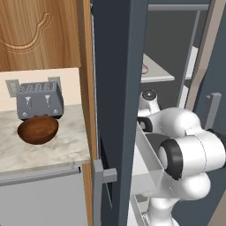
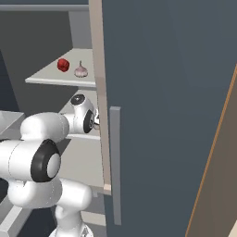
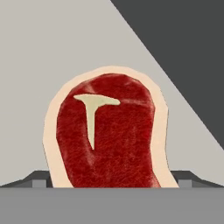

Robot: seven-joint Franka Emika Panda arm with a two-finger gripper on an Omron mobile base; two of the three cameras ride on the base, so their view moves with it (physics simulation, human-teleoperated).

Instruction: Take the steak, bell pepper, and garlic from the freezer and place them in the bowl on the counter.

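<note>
a: one bowl (image 1: 38, 129) is sitting on the desk (image 1: 66, 148) just in front of the toaster (image 1: 39, 99), and the arm is reaching into the freezer (image 1: 119, 88).
b: right base view?
a: bell pepper (image 2: 63, 65) and garlic (image 2: 81, 70) are lying side by side on the upper shelf (image 2: 51, 76).
b: hand view?
a: steak (image 3: 107, 131) is lying flat on a pale shelf, between the fingertips (image 3: 38, 178) of the gripper (image 3: 112, 181), which is standing wide open, gripping nothing.
</note>
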